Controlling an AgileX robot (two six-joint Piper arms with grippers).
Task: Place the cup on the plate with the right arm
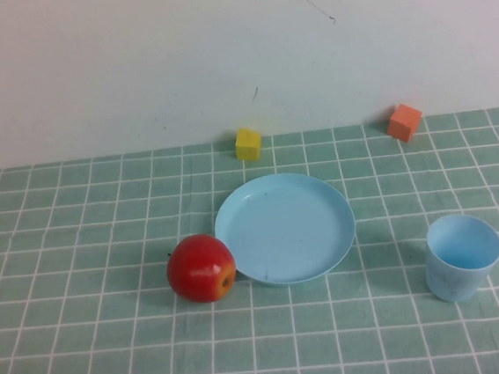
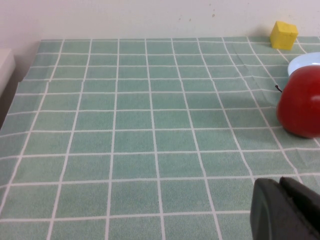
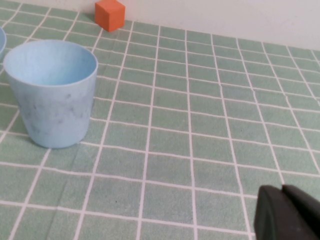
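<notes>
The light blue cup (image 1: 461,256) stands upright and empty on the green checked cloth at the right, apart from the light blue plate (image 1: 285,228) in the middle. In the right wrist view the cup (image 3: 51,92) stands ahead of my right gripper (image 3: 282,192), which is shut with nothing in it and well short of the cup. My left gripper (image 2: 281,184) is shut too, empty, well up over the cloth near the red apple (image 2: 301,102). Neither arm shows in the high view.
A red apple (image 1: 202,268) touches the plate's left rim. A yellow cube (image 1: 248,143) and an orange cube (image 1: 404,122) sit by the back wall. The cloth's left edge (image 2: 20,85) shows in the left wrist view.
</notes>
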